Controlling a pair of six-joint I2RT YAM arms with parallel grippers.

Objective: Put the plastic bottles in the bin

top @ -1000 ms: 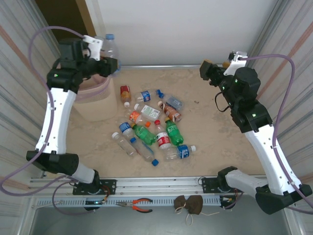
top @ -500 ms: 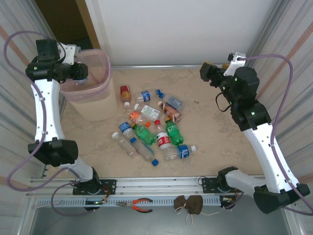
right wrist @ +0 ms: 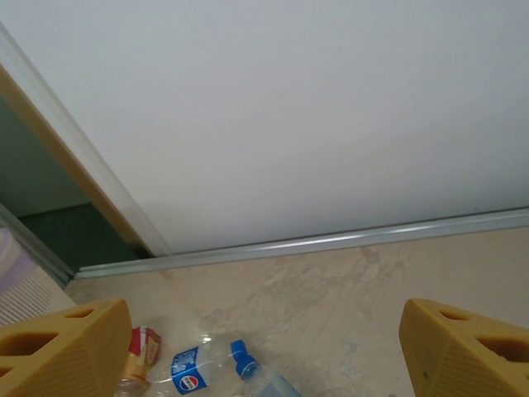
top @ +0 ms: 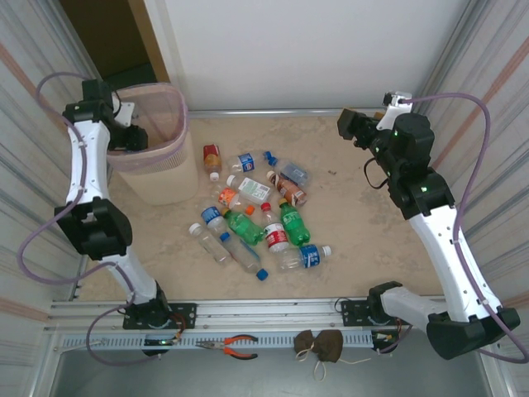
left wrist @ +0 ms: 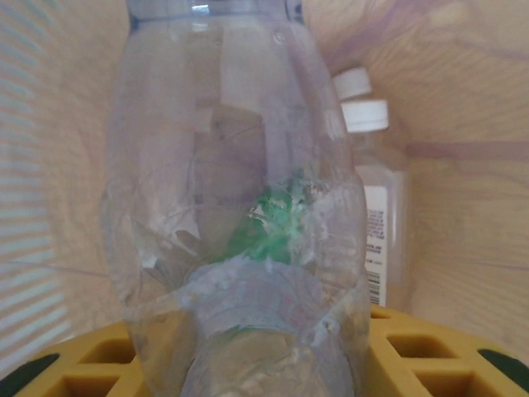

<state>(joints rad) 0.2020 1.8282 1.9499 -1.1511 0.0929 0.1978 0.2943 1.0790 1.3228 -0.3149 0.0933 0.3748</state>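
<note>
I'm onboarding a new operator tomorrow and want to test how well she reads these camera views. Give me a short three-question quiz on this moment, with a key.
1. True or false: the right pincer is holding a bottle.
2. What is the left pincer closed on? A. a metal can B. a clear bottle C. nothing
3. Fill in: in the left wrist view, the bottles seen beyond the held one, inside the bin, have ___ caps.
Key: 1 false (it is open and empty); 2 B; 3 white.
</note>
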